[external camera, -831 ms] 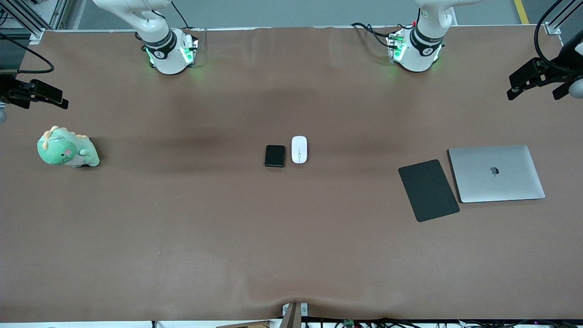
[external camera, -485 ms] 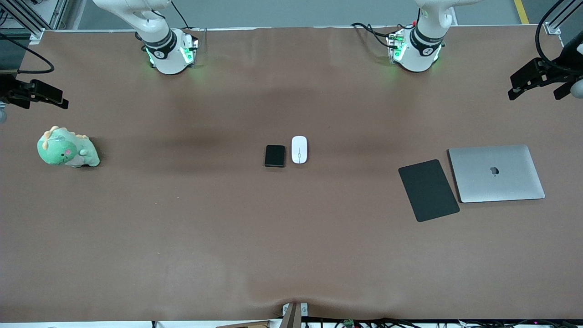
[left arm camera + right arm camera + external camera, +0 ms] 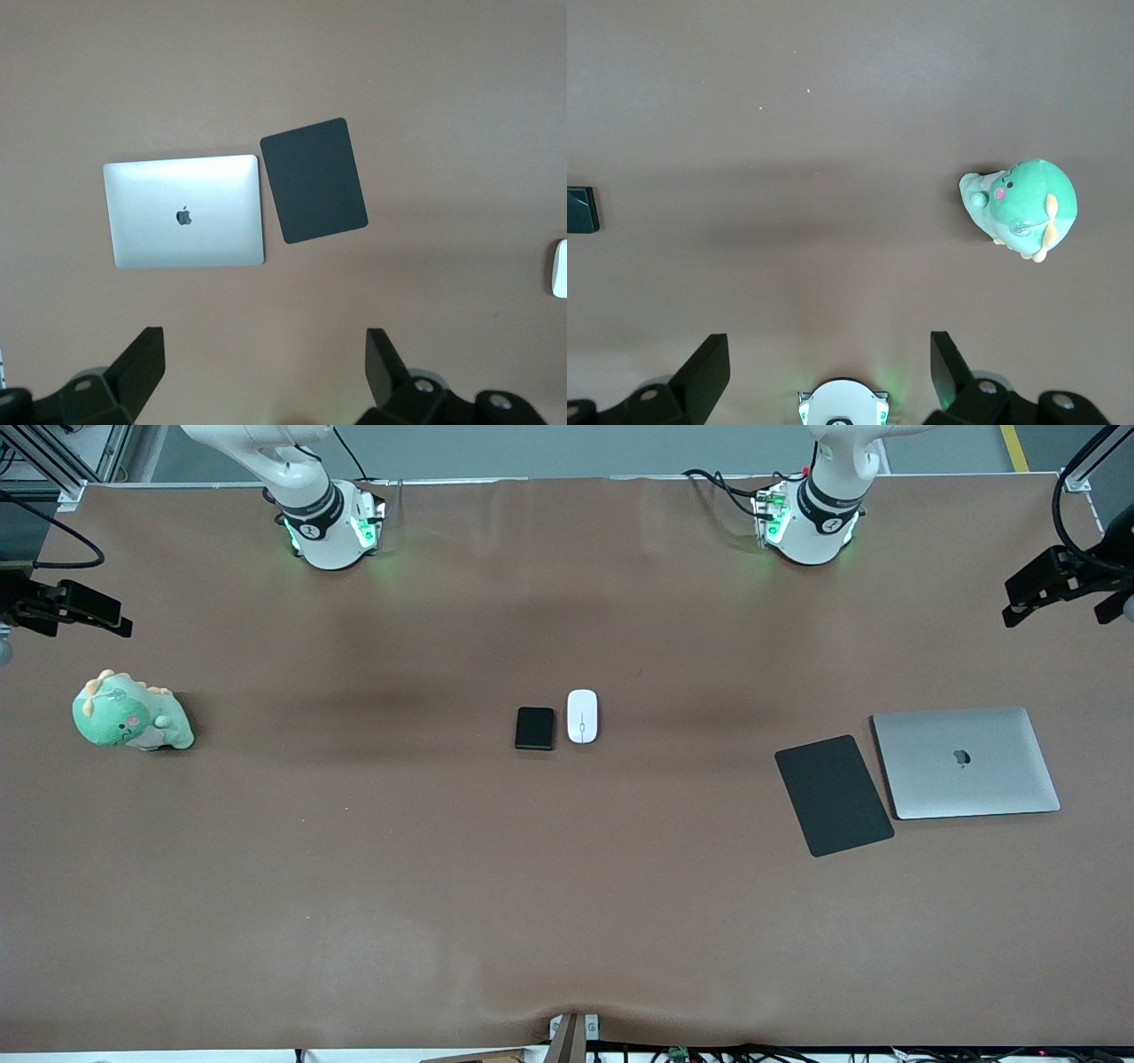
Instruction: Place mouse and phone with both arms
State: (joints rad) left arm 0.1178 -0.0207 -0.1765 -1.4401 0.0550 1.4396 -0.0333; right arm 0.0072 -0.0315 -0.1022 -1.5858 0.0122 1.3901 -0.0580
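The white mouse (image 3: pixel 582 716) and the black phone (image 3: pixel 534 728) lie side by side at the table's middle, the phone toward the right arm's end. My left gripper (image 3: pixel 1054 614) hangs open and empty high over the left arm's end of the table; its wrist view (image 3: pixel 263 336) shows the mouse's edge (image 3: pixel 560 267). My right gripper (image 3: pixel 80 615) hangs open and empty high over the right arm's end; its wrist view (image 3: pixel 826 341) shows the phone's edge (image 3: pixel 582 209).
A closed silver laptop (image 3: pixel 966 762) and a black mouse pad (image 3: pixel 833 794) lie toward the left arm's end. A green plush dinosaur (image 3: pixel 131 713) sits toward the right arm's end. Both arm bases (image 3: pixel 332 527) (image 3: pixel 808 522) stand along the table's back edge.
My left gripper has drifted outward toward the table's end at the left arm's side. The right gripper, mouse and phone have not moved.
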